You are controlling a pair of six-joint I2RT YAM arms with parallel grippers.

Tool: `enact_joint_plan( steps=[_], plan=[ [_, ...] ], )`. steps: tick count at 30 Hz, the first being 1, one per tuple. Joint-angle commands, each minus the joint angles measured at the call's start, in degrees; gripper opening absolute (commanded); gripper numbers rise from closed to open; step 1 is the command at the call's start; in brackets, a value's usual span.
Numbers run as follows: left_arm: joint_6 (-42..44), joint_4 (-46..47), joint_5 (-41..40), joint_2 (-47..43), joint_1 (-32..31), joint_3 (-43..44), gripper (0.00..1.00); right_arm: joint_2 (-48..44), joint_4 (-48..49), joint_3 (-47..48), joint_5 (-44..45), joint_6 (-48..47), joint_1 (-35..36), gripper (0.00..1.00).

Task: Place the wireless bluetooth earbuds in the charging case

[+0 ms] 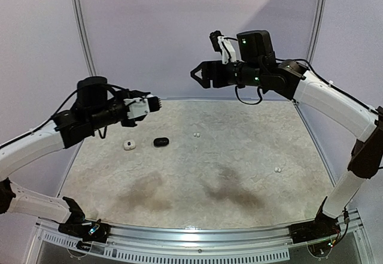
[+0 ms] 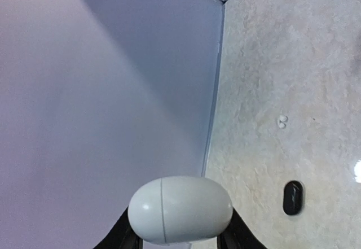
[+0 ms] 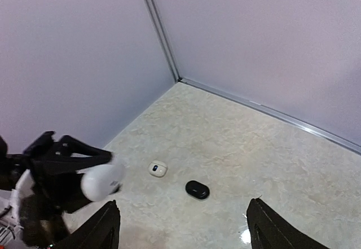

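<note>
The mottled table (image 1: pixel 239 156) carries a small white case (image 1: pixel 129 145) just beside a black case (image 1: pixel 160 142), two white buds (image 1: pixel 196 134) near the middle, and two more white buds (image 1: pixel 276 169) well apart to the right

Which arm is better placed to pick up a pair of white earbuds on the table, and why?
Right. The right end effector is open and empty; the left end effector is shut on the white case. The white earbuds lie loose on the table.
</note>
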Motion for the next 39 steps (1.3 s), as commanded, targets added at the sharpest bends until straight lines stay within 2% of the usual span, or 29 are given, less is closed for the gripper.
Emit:
enact_joint_plan(
  steps=[1,7,12,16,20,28,35,39],
  plan=[
    [4.6,18.6,-5.8,9.1,-3.8,3.6,0.0,4.0,-1.8,1.6,-5.3,3.2,3.1,0.77],
    [1.2,16.7,-3.4,12.9,-7.0,7.8,0.0,4.4,-2.0,2.1,-9.3,3.2,3.2,0.72],
    [2.1,16.6,-5.6,14.7,-10.7,8.2,0.0,4.8,-6.5,3.3,-3.9,1.4,3.2,0.72],
    [3.6,20.5,-8.7,15.7,-12.5,8.3,0.0,5.1,-8.3,3.4,-1.9,1.1,3.3,0.7],
    [7.6,24.9,-11.5,17.4,-13.6,7.7,0.0,4.8,-9.1,2.8,-2.1,0.9,3.3,0.63],
    [7.9,24.1,-13.8,18.9,-15.3,9.4,0.0,5.4,-10.7,2.6,-0.6,-1.5,3.6,0.42],
    [7.6,24.0,-14.7,19.5,-15.9,10.0,0.0,6.5,-12.0,2.4,2.0,-2.1,3.8,0.4],
    [7.1,24.5,-15.1,19.5,-16.0,10.0,0.0,7.5,-13.2,3.4,3.1,-2.7,3.7,0.35]
  ],
)
